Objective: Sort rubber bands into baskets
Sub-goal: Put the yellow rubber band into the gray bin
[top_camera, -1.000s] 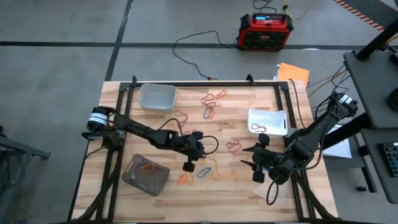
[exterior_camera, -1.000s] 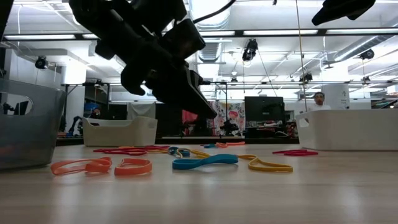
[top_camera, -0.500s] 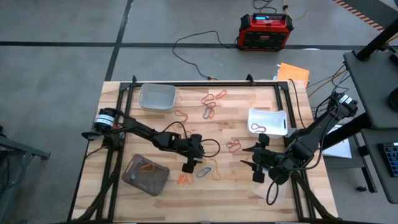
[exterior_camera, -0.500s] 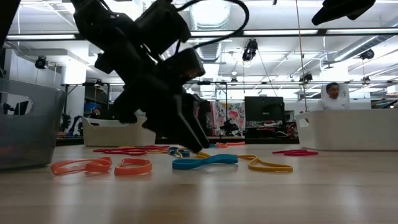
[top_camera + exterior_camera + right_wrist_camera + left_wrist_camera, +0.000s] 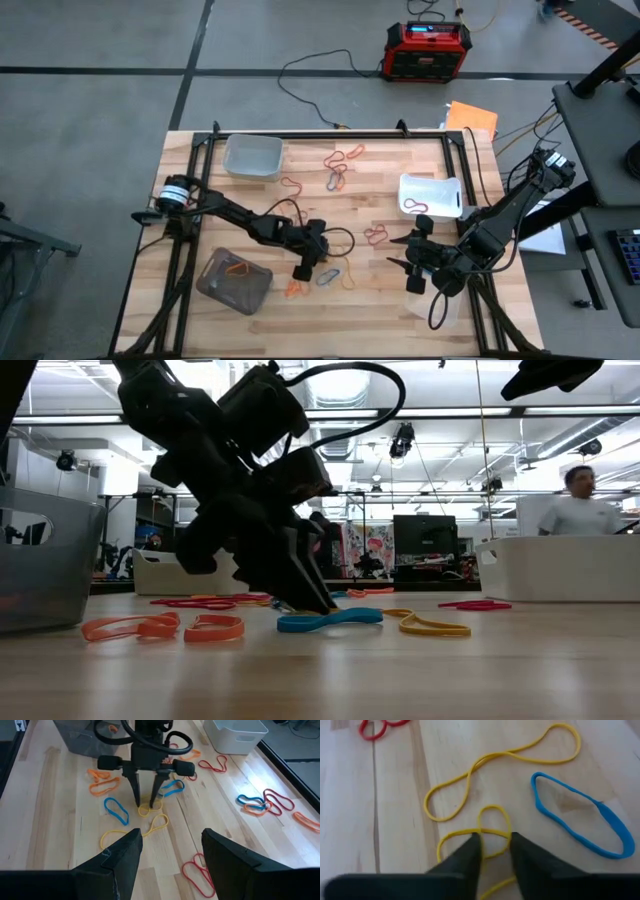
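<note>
1. The left pincer (image 5: pixel 312 264) is lowered to the table (image 5: pixel 390 190) near its middle front, its fingertips (image 5: pixel 472 851) set on either side of a yellow rubber band (image 5: pixel 492 827), with only a narrow gap between them; the band is not lifted, and whether it is actually pinched cannot be told.
2. A second yellow band (image 5: pixel 500 775) and a blue band (image 5: pixel 580 815) are seen lying flat just beyond those fingertips.
3. Orange bands (image 5: pixel 296 289) are found beside the smoky grey basket (image 5: pixel 234 281) at the front left, which holds an orange band.
4. The right pincer (image 5: pixel 411 263) is held released, fingers partly open, at the right front of the table, with red bands (image 5: pixel 376 236) near it.
5. A red band is held in the white basket (image 5: pixel 431 195) at the right; a light grey basket (image 5: pixel 252 157) is placed at the far left.
6. More red, orange and blue bands (image 5: pixel 340 168) are scattered at the far middle.
</note>
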Controlling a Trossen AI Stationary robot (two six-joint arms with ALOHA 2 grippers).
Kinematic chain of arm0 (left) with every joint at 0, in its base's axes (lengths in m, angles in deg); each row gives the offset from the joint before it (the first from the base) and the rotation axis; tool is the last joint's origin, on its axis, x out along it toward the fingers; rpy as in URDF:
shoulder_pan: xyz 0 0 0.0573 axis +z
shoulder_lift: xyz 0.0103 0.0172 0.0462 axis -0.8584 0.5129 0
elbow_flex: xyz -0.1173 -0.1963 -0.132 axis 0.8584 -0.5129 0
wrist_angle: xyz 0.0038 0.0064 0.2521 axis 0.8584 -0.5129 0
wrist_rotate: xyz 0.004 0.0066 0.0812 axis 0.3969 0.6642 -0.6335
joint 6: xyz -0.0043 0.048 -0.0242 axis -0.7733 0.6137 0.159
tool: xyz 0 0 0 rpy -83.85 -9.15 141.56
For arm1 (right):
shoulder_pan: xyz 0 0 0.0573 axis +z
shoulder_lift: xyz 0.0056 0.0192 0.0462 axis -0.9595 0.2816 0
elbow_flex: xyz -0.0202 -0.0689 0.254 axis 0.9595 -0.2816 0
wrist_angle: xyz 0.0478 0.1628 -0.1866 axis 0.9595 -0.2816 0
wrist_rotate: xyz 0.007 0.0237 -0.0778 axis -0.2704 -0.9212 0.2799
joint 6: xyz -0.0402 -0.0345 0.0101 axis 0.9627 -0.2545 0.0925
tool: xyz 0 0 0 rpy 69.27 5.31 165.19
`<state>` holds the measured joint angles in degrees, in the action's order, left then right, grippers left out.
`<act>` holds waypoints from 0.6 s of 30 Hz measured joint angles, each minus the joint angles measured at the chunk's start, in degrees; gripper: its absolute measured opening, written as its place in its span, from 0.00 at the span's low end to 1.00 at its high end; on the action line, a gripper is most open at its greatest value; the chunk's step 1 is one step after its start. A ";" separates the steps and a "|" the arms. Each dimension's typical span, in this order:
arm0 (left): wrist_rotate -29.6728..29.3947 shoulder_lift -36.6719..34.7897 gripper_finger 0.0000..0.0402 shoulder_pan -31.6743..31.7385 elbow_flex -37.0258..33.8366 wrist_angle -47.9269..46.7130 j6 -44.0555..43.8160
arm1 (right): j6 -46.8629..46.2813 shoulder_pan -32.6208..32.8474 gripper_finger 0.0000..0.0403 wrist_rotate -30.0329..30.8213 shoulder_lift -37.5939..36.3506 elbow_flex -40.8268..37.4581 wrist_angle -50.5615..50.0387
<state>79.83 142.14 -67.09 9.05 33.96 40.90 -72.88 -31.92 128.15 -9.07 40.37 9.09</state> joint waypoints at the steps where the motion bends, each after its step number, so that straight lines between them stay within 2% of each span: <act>1: -0.08 0.02 0.13 0.00 0.00 0.06 0.37 | -0.01 -0.01 0.50 0.01 0.00 0.00 0.01; 2: -0.28 0.06 0.07 0.00 0.02 0.21 0.62 | -0.01 0.00 0.50 0.01 0.00 0.00 0.01; 4: -0.55 0.09 0.03 0.02 0.01 0.63 0.69 | -0.01 -0.01 0.50 0.01 0.00 0.00 0.00; 11: -1.84 -1.52 0.00 -0.28 -0.33 2.86 2.78 | -0.11 -0.01 0.50 -0.01 0.00 0.00 0.02; 18: -2.01 -6.77 0.00 -0.04 -0.28 4.63 5.13 | -0.13 0.00 0.50 -0.01 0.00 0.00 0.04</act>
<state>77.82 135.37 -67.13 8.77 38.59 46.03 -73.01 -31.92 128.13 -9.07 40.37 9.13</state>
